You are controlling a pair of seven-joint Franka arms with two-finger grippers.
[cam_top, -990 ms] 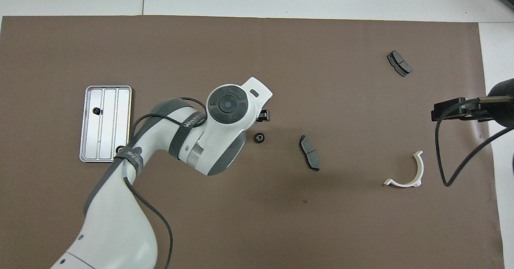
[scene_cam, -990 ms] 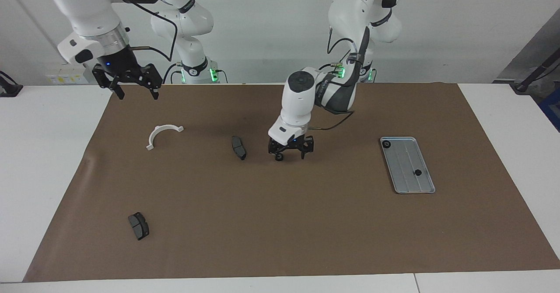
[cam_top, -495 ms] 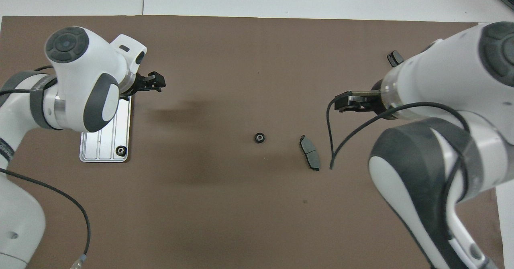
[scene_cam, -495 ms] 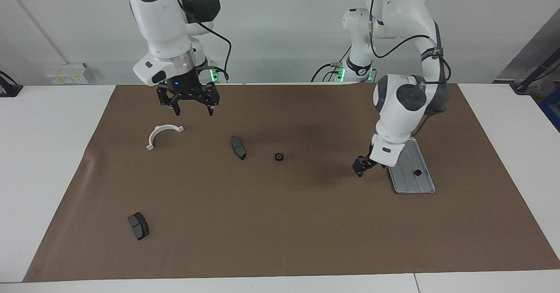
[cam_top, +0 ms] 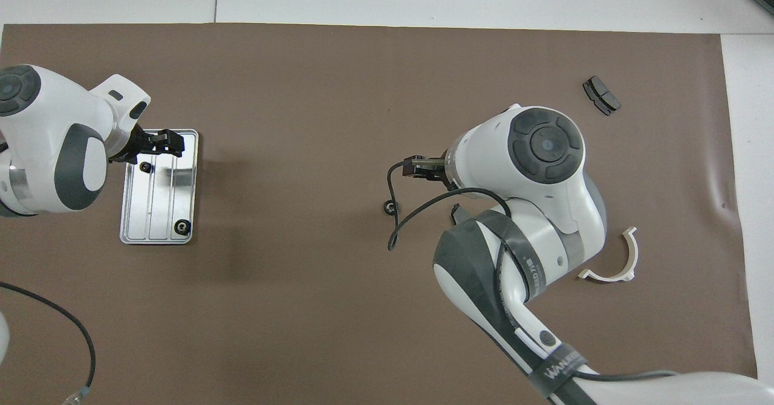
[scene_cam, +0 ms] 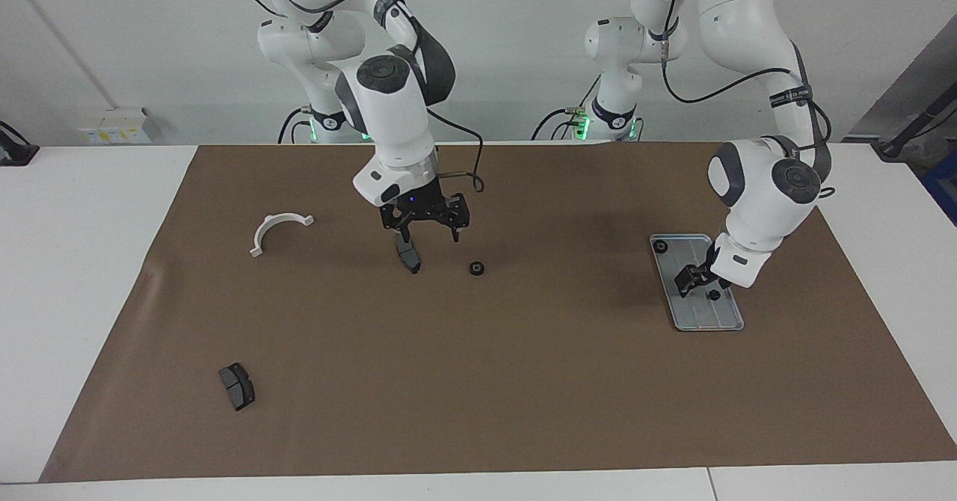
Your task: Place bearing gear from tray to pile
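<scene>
While the left tool (scene_cam: 703,280) hung low over the tray (scene_cam: 729,320), jaws spread, a gear (scene_cam: 715,294) lay directly beneath; right tool (scene_cam: 425,226), also spread, sat far off.

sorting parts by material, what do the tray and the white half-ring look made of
The tray: likely metal, brushed or satin light grey, going by the bright sheen and pressed lengthwise ridges seen from overhead. The white half-ring: probably moulded plastic, matte, evenly white with small end tabs and no glint; painted metal cannot be ruled out.
</scene>
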